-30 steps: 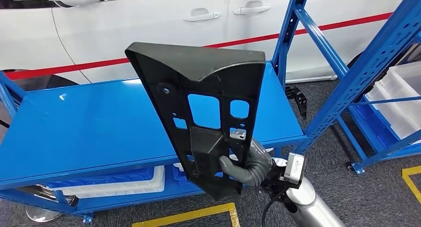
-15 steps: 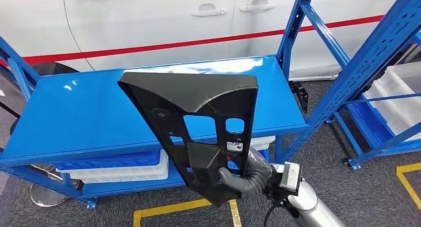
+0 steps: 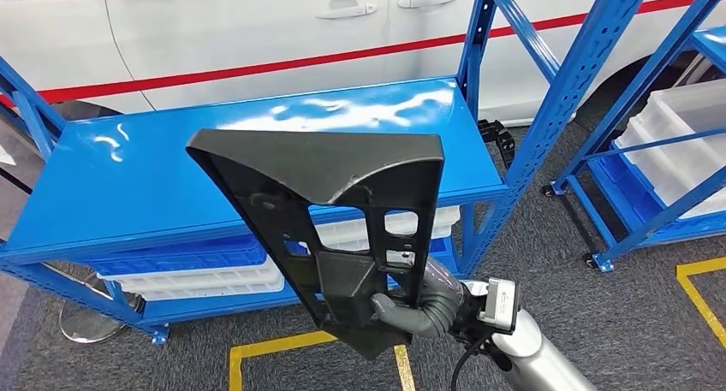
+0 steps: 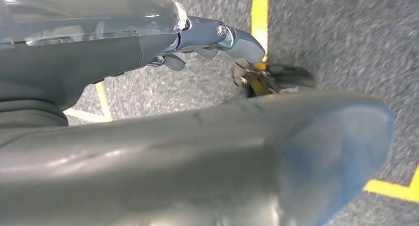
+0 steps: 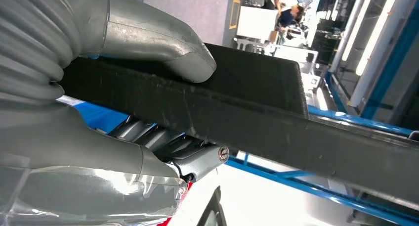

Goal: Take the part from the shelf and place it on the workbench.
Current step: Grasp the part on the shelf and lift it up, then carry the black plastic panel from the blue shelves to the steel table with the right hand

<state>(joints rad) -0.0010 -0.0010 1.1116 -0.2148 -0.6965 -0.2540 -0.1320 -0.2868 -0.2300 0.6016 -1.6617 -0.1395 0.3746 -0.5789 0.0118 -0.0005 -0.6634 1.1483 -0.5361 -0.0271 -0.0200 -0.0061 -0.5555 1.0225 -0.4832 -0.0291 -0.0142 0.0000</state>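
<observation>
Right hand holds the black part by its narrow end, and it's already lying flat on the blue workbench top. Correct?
Not quite. The right hand does hold the black part by its narrow end, but the part stands upright in the air in front of the blue workbench, not lying on it. The head view shows this.

Lighting: bright, even, from overhead. Long white ceiling strip lights [image 5: 368, 35] show in the right wrist view, blown out to pure white.
Glare: white streaks on the glossy blue metal worktop [image 3: 342, 117]; soft sheen along the upper edge of the matte black plastic part [image 3: 325, 203].
Shadows: soft, faint beneath the worktop.
Focus: head view sharp throughout. Left wrist view smeared, the grey carpet floor [image 4: 346, 33] blurred. Right wrist view: the grey right hand [image 5: 99, 87] close and slightly soft, background hazy and overexposed.
</observation>
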